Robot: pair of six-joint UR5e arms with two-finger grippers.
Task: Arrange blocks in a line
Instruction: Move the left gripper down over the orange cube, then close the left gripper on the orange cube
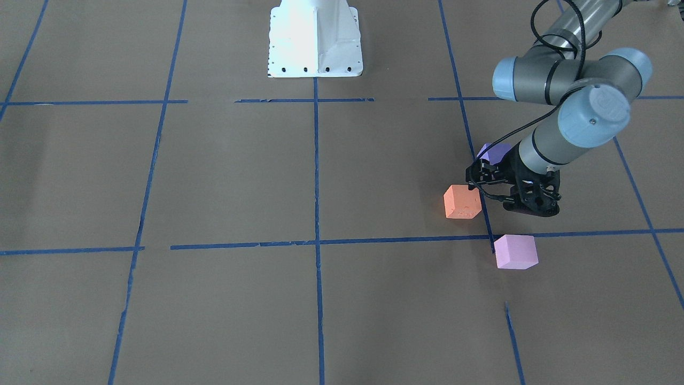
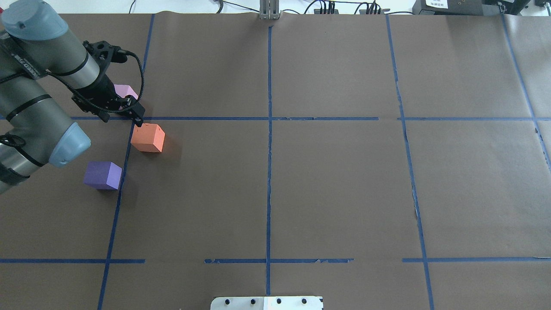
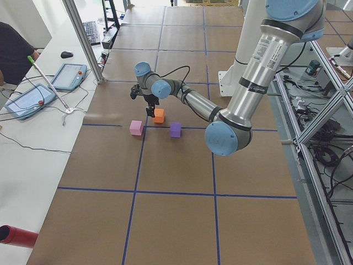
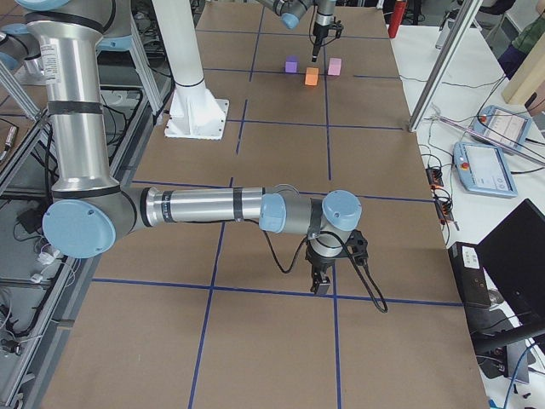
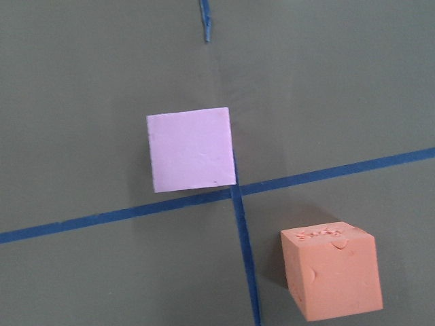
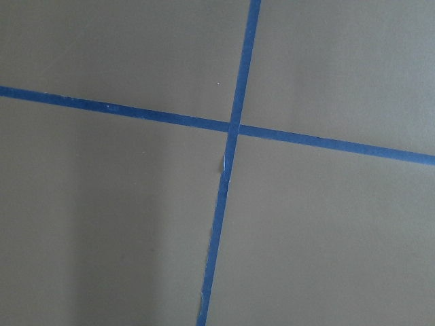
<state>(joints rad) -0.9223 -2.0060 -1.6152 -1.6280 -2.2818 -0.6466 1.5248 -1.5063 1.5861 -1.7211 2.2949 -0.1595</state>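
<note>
Left gripper (image 2: 137, 119) low over the brown paper-covered table (image 2: 335, 193), at the robot's far left, pointed down beside a crossing of the blue tape lines (image 2: 269, 181). Jaws open. All three cubes on the table, none in the grasp. Tip above the level of the orange matte foam cube (image 2: 148, 137); no contact.

Orange cube flat on the paper, against the centre-facing edge of the lengthwise tape line, just on the robot's side of the crossing. In the diagonally opposite quadrant, the pale pink-lilac matte foam cube (image 5: 192, 149), one corner touching the tape intersection and partly hidden behind the wrist in the overhead view. Nearer the robot, on the outer side of the same tape line, the violet-purple matte foam cube (image 2: 102, 175). All three apart from one another, staggered along the tape line rather than in a straight row.

Right gripper (image 4: 321, 285) raised above the table surface at the opposite end, well apart from the cubes. Jaw state not determinable: visible only in the right side view.
</note>
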